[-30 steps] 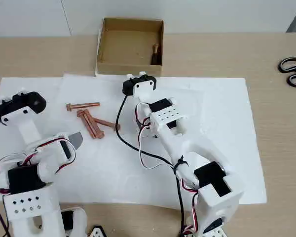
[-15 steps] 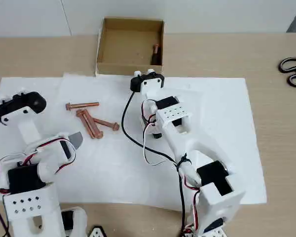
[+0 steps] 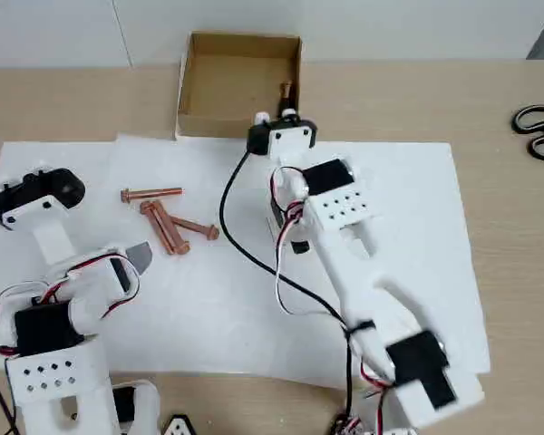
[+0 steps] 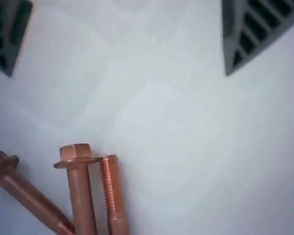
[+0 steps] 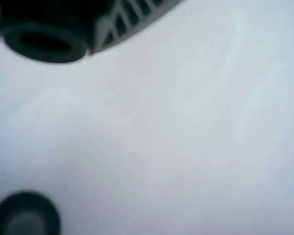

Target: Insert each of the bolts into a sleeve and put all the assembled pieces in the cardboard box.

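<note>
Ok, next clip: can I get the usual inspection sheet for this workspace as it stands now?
Surface: wooden table, with a white paper sheet under both arms.
Job's things: four copper bolts loose on the sheet; cardboard box at the far edge with one copper piece inside; two black sleeves on or near the sheet.
Clutter: scissors on the bare table, to the right of the sheet.
Grippers: left gripper open above the bolts; right gripper beside one sleeve, hold unclear.
Cables: black cable loops across the sheet from the right arm.
Surroundings: pale surface beyond the table.
</note>
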### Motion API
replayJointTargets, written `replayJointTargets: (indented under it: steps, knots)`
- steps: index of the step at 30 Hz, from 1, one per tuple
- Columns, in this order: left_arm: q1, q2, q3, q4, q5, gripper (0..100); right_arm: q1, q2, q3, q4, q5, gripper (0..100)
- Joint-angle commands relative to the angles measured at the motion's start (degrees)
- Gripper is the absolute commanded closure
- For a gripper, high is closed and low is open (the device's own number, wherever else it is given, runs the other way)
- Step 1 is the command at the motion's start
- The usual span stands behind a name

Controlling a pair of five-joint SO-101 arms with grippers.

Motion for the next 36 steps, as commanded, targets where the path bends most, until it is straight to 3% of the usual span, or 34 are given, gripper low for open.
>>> replayJointTargets:
  steps: [1, 4, 8, 21, 28, 36]
  knots:
    - [0.1, -0.7, -2.3, -0.2, -0.4, 74, 3.2, -5.7, -2.7, 2.2, -0.2, 99.5]
    - [0.1, -0.7, -2.3, -0.2, -0.4, 74, 7.5, -4.7, -2.6, 2.0, -0.1, 99.4]
    - [0.1, -0.7, -2.3, -0.2, -0.4, 74, 11.3, 0.4, -2.6, 2.5, 7.6, 99.3]
    - [0.1, -0.7, -2.3, -0.2, -0.4, 74, 11.5, 20.7, -2.9, -2.2, 7.9, 99.0]
    - [0.1, -0.7, -2.3, -0.2, -0.4, 74, 11.5, 22.5, -2.9, -0.7, 8.0, 87.2]
    - [0.1, -0.7, -2.3, -0.2, -0.4, 74, 11.2, 22.7, -2.9, -0.4, 8.1, 87.3]
